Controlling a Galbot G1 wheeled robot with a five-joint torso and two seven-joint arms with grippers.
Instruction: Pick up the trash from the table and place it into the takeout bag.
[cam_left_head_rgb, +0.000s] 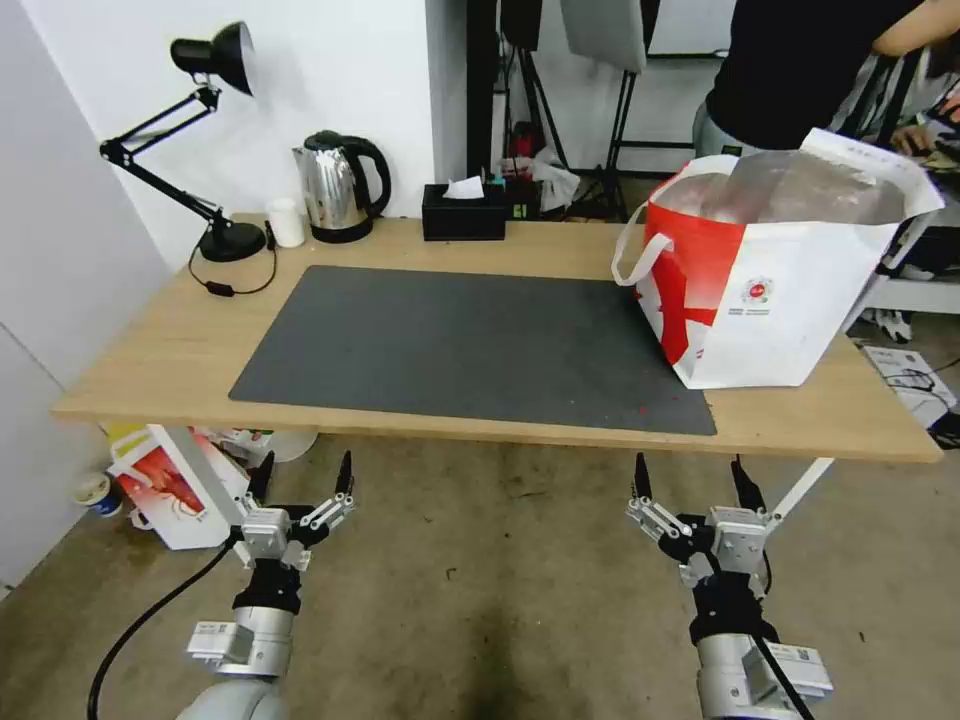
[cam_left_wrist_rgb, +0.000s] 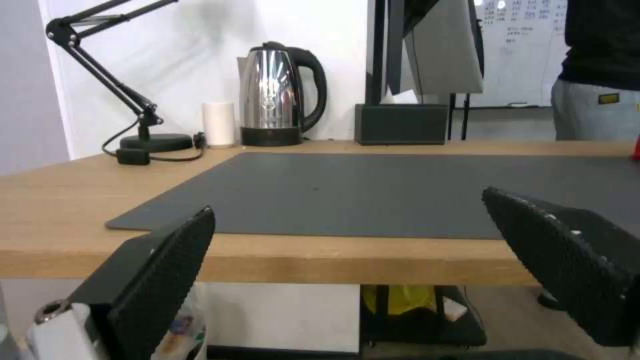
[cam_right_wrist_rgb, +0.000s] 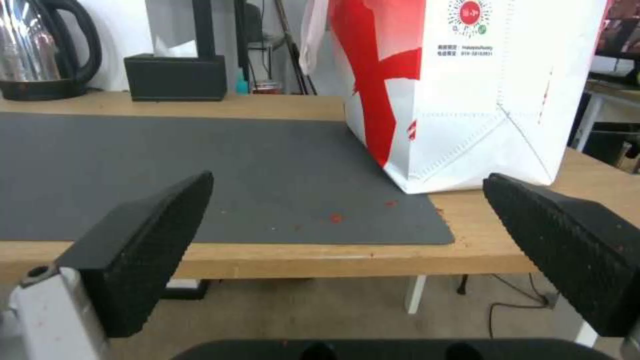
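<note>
White takeout bag (cam_left_head_rgb: 775, 290), two spread tools

head: high, looking down | wrists: low at table (cam_left_head_rgb: 150, 340) edge, facing across | shared: mat (cam_left_head_rgb: 470, 345)

Office-like lab: desk lamp (cam_left_head_rgb: 205, 140), whiteboard (cam_left_wrist_rgb: 520, 50).

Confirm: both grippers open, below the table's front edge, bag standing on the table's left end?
Wrong end. The head view shows the bag on the table's right end. The left gripper and right gripper are open below the front edge.
</note>
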